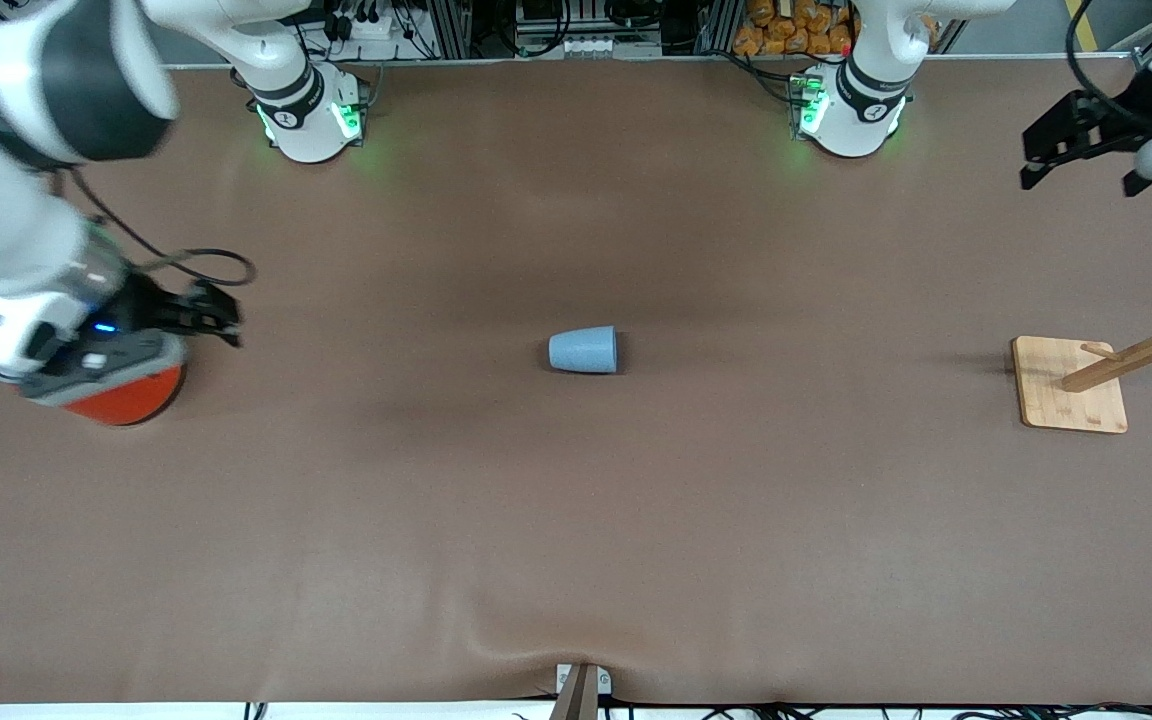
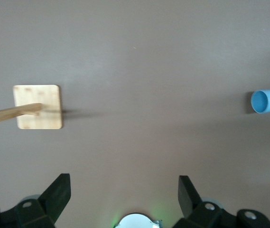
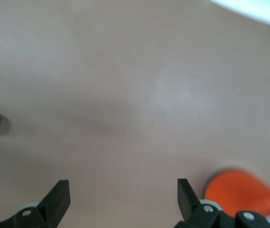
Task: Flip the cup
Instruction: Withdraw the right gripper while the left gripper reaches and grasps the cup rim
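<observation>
At mid-table cup [image 1: 584, 350] on its side, both grippers' jaws open, empty.

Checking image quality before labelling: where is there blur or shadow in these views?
Front view: right arm smeared by blur near the orange can; cup sharp. Right wrist view: soft throughout. Left wrist view: crisp, wooden rack casting a long shadow.

Cup [image 1: 584, 350] lies on its side mid-table with bare brown mat all around. Only obstacles are the orange can [image 1: 131, 395] at the right arm's end and the wooden rack [image 1: 1116, 370] at the left arm's end, both well apart.
</observation>
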Robot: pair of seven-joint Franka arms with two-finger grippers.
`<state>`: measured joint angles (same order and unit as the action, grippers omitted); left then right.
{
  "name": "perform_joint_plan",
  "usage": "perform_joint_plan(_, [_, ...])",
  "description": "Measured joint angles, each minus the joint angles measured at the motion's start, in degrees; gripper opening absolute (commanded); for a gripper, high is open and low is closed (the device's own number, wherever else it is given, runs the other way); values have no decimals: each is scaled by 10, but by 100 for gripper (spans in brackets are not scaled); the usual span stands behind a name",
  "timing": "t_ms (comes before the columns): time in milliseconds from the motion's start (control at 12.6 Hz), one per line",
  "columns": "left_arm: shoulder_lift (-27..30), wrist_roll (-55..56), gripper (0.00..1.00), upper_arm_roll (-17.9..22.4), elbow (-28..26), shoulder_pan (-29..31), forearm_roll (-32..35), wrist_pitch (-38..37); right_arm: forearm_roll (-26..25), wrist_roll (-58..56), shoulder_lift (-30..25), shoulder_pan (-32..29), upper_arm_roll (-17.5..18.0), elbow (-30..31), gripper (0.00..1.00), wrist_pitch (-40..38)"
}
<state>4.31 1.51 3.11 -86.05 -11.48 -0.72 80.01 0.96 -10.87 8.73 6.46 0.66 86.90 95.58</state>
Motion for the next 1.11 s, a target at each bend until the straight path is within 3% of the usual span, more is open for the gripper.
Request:
perform_joint_plan(397, [-142, 0, 100, -12, -21, -4, -202, 90, 1, 9, -32, -25, -44, 2, 100, -73])
perform_joint_plan(794, [-257, 0, 100, -84, -91, -24, -387, 311, 1, 87, -43, -31, -48, 9, 100, -98])
perform_joint_plan(873, [-276, -3, 99, -96, -94, -26, -414, 338, 1, 94, -45, -31, -48, 9, 100, -106])
perform_joint_plan(1032, [-316, -19, 84, -110, -95, -35, -451, 382, 2, 128, -48, -31, -46, 9, 100, -120])
perform_joint_plan(1111, [-336, -30, 82, -112, -95, -43, -471, 399, 2, 139, -50, -31, -44, 9, 100, -123])
